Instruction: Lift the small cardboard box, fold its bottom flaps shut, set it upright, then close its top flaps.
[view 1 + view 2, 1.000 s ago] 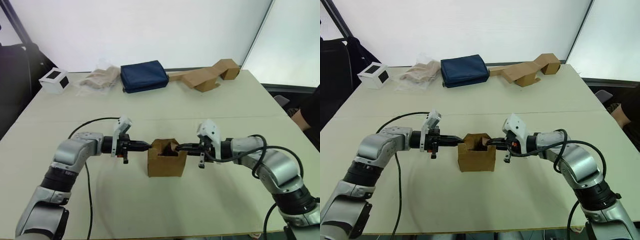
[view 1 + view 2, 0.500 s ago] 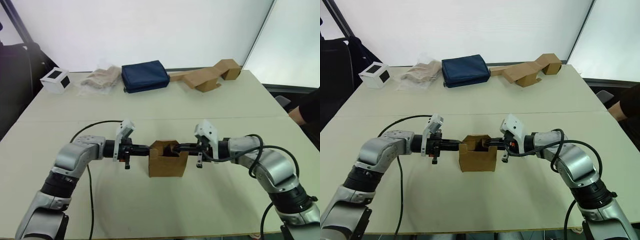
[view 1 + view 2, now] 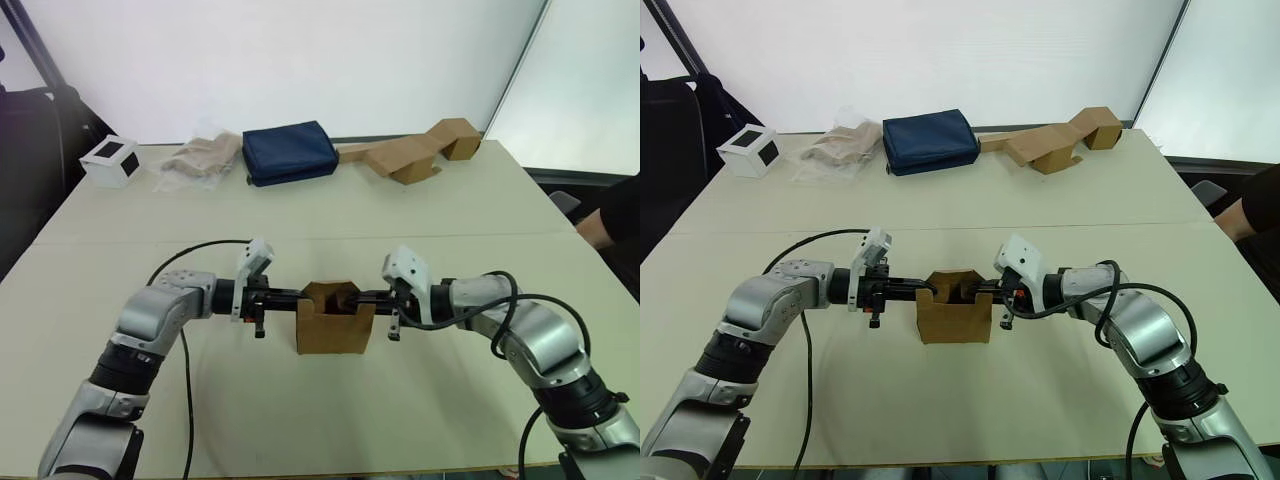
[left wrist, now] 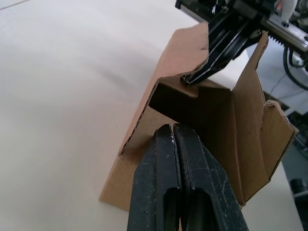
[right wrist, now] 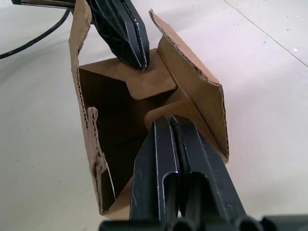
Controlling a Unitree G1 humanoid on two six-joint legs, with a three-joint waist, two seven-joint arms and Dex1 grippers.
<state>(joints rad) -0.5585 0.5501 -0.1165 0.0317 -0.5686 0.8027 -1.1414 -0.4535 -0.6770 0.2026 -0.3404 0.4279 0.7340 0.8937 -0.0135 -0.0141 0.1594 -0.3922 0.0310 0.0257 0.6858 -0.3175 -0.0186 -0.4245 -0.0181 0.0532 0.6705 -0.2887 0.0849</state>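
Spanning the whole scene, the pale table carries the same back-row items as a second ago: a navy blue pouch, a long folded cardboard piece, a crumpled clear bag of beige material and a white cube with black squares, none of which has shifted. What has changed is the arms: both have pushed inward since a second ago, so each gripper now reaches further over the top of the small cardboard box, which stands upright on the near middle of the table in the same spot, its top open. The left gripper comes in level from the box's left side, its two black fingers pressed flat together with nothing between them, their tips resting on the left top flap and bending it down into the opening. The right gripper mirrors it from the right, fingers likewise closed on nothing, tips bearing on the right top flap, which is folded down inside. The two sets of tips face each other across the opening, near but apart. The front and rear top flaps stand upright, and a person's dark sleeve shows at the right edge.
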